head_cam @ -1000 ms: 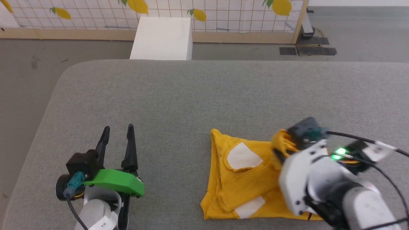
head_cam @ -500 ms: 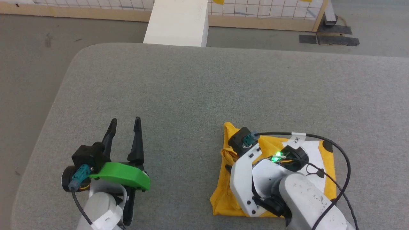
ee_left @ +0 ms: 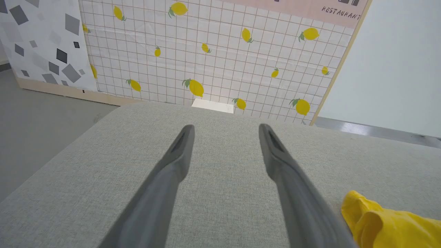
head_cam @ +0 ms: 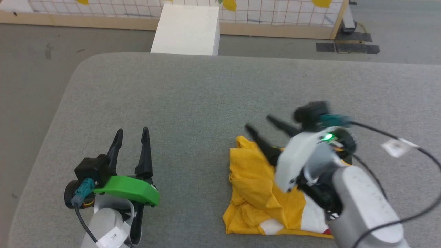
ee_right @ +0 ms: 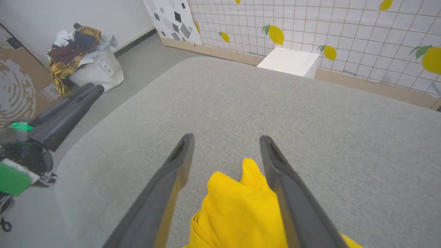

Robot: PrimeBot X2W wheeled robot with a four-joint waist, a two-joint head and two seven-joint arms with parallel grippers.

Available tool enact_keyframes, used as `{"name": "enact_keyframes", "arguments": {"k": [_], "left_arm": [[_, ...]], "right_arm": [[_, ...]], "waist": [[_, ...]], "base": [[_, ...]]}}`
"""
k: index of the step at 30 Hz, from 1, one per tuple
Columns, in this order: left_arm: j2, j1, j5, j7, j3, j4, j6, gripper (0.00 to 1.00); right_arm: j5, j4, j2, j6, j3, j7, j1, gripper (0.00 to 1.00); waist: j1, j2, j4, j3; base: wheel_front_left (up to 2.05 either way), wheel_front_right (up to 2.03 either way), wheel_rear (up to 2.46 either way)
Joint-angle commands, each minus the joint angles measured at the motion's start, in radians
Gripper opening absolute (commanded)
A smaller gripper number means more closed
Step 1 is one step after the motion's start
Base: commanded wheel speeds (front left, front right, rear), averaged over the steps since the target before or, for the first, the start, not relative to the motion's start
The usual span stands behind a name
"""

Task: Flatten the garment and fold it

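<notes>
Garment (head_cam: 255, 179) crumpled, right claw (head_cam: 257, 121) wide open, empty

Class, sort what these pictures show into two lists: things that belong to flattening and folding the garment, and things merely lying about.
Belongs to the job:
- yellow garment, rumpled on the grey table
- right gripper, open over it
- left gripper, open, apart from it

Lying about:
- white box beyond the table
- bag of clothes on the floor
- lemon-print wall

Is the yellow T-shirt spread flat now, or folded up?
Folded up, roughly: the garment lies as a small wrinkled bundle with overlapping layers on the grey surface.
</notes>
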Motion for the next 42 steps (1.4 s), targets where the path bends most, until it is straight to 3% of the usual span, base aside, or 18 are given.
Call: {"name": "enact_keyframes", "arguments": {"k": [1,8,14,21,27,35,36,37,40,42], "left_arm": [[-0.003,0.007,0.003,-0.008,0.004,0.001,-0.001,1.00],[-0.003,0.024,0.007,-0.008,0.012,-0.014,-0.001,1.00],[-0.003,0.035,0.007,-0.008,0.017,-0.033,0.000,1.00],[-0.003,0.037,0.006,-0.008,0.018,-0.040,0.000,1.00],[-0.003,0.032,0.002,-0.008,0.007,-0.034,-0.002,1.00],[-0.003,0.034,0.001,-0.008,0.005,-0.032,-0.001,1.00],[-0.003,0.035,0.001,-0.008,0.005,-0.032,-0.001,1.00],[-0.003,0.036,0.001,-0.008,0.007,-0.032,0.000,1.00],[-0.003,0.038,0.000,-0.008,0.009,-0.034,0.001,1.00],[-0.003,0.039,0.000,-0.008,0.012,-0.037,0.003,1.00]], "right_arm": [[0.012,-0.029,0.001,-0.001,-0.042,-0.052,0.024,1.00],[-0.006,-0.147,0.002,-0.001,-0.282,-0.292,0.154,1.00],[-0.015,-0.112,0.002,-0.001,-0.452,-0.356,0.274,1.00],[0.118,0.024,0.002,-0.001,-0.473,-0.212,0.321,1.00],[0.209,0.164,0.002,-0.001,-0.490,-0.014,0.306,1.00],[0.271,0.331,0.002,-0.001,-0.485,0.083,0.252,1.00],[0.272,0.341,0.002,-0.001,-0.479,0.092,0.247,0.81],[0.269,0.351,0.002,-0.001,-0.473,0.101,0.241,0.44],[0.253,0.361,0.002,-0.001,-0.460,0.111,0.226,0.00],[0.206,0.345,0.002,-0.001,-0.440,0.119,0.211,0.00]], "waist": [[0.0000,0.0000,-0.017,-0.016],[0.0000,0.0000,-0.058,-0.037],[0.0000,0.0000,-0.083,-0.043],[0.0000,0.0000,-0.093,-0.038],[0.0000,0.0000,-0.071,-0.034],[0.0000,0.0000,-0.050,-0.037],[0.0000,0.0000,-0.050,-0.038],[0.0000,0.0000,-0.051,-0.038],[0.0000,0.0000,-0.055,-0.037],[0.0000,0.0000,-0.064,-0.034]], "base": [[0.00,0.00,0.00],[0.00,0.00,0.00],[0.00,0.00,0.00],[0.00,0.00,0.00],[0.00,0.00,0.00],[0.00,0.00,0.00],[0.00,0.00,0.00],[0.00,0.00,0.00],[0.00,0.00,0.00],[0.00,0.00,0.00]]}}
